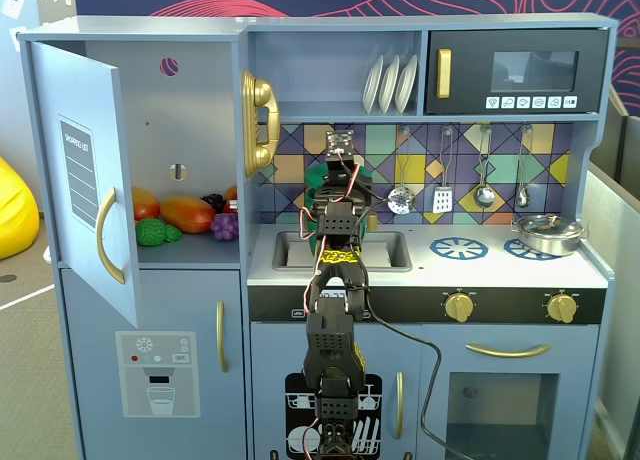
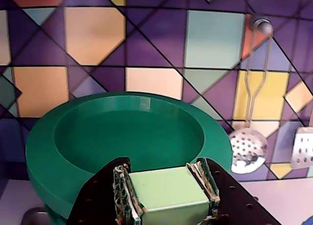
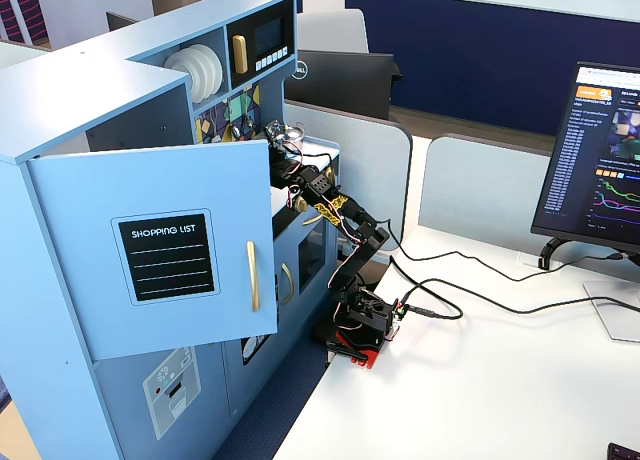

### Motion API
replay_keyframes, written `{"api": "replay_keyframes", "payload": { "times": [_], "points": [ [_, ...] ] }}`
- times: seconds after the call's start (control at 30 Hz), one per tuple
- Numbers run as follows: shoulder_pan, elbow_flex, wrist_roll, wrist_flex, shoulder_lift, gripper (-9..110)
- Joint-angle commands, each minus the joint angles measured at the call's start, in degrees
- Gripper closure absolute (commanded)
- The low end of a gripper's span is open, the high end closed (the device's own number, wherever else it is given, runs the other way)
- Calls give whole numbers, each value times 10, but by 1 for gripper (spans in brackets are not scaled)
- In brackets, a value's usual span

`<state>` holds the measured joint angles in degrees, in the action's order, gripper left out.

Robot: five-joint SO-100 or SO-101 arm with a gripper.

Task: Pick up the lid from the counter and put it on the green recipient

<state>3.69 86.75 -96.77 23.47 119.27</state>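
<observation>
The green recipient [image 2: 122,151] fills the wrist view: a dark-green pot with a thick rim, open at the top, standing against the tiled back wall. My gripper [image 2: 164,167] is shut on a pale-green block [image 2: 168,191], which looks like the lid's knob, held just in front of and above the pot's near rim. The lid's flat disc is out of view below the jaws. In a fixed view the arm [image 1: 335,310] reaches up over the sink and hides most of the pot [image 1: 312,185].
A sink [image 1: 290,250] lies under the arm. Blue burner rings [image 1: 458,247] and a silver pot [image 1: 545,235] are to the right. Utensils [image 1: 443,195] hang on the tiled wall. The fridge door [image 1: 85,180] stands open at the left, with toy food [image 1: 185,215] inside.
</observation>
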Motion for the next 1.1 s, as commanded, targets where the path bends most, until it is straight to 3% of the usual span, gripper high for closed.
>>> {"api": "replay_keyframes", "payload": {
  "times": [0.0,1.07],
  "points": [
    [-11,-47,-12,-3,-4,102],
    [-10,-11,-51,-8,-30,102]
  ]
}}
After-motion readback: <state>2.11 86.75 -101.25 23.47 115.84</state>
